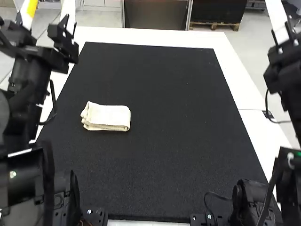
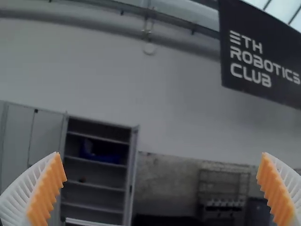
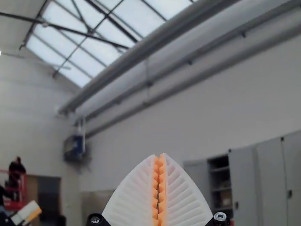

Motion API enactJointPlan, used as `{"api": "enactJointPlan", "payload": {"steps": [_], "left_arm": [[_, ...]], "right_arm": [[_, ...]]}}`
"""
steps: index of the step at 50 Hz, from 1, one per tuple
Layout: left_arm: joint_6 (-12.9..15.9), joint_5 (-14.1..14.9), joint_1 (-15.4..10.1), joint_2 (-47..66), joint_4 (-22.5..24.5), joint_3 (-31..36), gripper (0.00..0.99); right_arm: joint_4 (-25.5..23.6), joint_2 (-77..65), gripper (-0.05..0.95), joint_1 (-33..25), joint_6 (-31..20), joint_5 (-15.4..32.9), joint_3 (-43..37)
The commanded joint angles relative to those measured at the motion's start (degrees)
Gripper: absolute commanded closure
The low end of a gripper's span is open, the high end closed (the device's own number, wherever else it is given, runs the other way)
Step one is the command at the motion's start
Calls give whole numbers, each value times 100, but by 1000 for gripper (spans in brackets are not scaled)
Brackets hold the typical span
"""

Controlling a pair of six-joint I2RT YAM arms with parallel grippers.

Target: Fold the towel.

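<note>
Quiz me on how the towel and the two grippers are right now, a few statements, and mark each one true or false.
1. The towel lies folded on the black mat. True.
2. The towel is on the robot's right side of the mat. False: it is on the left side.
3. Both grippers have their fingers closed. False: the left gripper is open.
4. The right gripper has its fingers together. True.

High view: fixed camera above and behind arms, at table's point(image 1: 256, 129) 6 o'clock, facing 12 and down; black mat point(image 1: 169, 141) mid-distance, left arm point(image 1: 27, 80) nearer at 9, right arm point(image 1: 289, 77) at 3. Left wrist view: from left wrist, facing distant wall point(image 2: 94, 70), tilted upward. Right wrist view: from right wrist, pitched higher, toward skylight point(image 3: 51, 37). Wrist views share wall, pipes point(image 2: 70, 21), cabinets point(image 2: 44, 136).
</note>
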Motion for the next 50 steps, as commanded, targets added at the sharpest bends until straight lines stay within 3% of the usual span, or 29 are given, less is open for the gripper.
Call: {"api": "enactJointPlan", "payload": {"steps": [1, 5, 8, 9, 13, 15, 17, 21, 24, 27, 29, 32, 35, 37, 41, 50], "left_arm": [[800, -13, 323, -10, -161, -79, 44], [1248, -22, 525, -10, -205, -167, 43], [1406, -57, 674, -10, -82, -299, 36], [1415, -48, 710, -10, 14, -369, 36], [1767, 181, 815, -10, 700, -800, 36], [1811, 356, 841, -10, 1131, -1072, 38], [2145, 453, 859, -10, 1596, -1398, 44], [2487, 541, 850, -10, 2282, -1978, 61], [2637, 559, 841, -10, 2528, -2303, 52], [2681, 849, 833, -10, 2757, -2619, 31], [2883, 989, 833, -10, 2809, -2848, 38], [3041, 963, 833, -10, 2721, -3059, 93], [3691, 936, 833, -19, 1816, -3068, 102], [3858, 928, 833, -10, 1508, -3059, 98], [3779, 972, 824, -10, 1104, -3068, 25], [3656, 1112, 683, -10, 102, -3068, 44]], "right_arm": [[-83, -174, 692, -88, -408, 627, 67], [-470, -174, 416, -88, -874, 838, 67], [-751, -182, 67, -88, -1630, 1216, 32], [-821, -174, -8, -88, -1858, 1365, 15], [-839, -182, -23, -88, -2878, 1972, -275], [-769, -182, -21, -88, -3308, 2016, -460], [-716, -182, -23, -88, -3888, 2016, -688], [-707, -182, -23, -97, -4231, 2025, -1154], [-725, -182, -21, -88, -4732, 2218, -1471], [-751, -182, -21, -88, -5163, 2271, -1831], [-786, -182, -21, -97, -5453, 2253, -2060], [-769, -182, -21, -88, -5453, 2315, -2367], [-698, -182, -21, -97, -5444, 2983, -2631], [-716, -182, -21, -97, -5444, 3290, -2763], [-857, -182, -21, -88, -5453, 3571, -2974], [-2799, -191, -21, -88, -5462, 3677, -2974]]}}
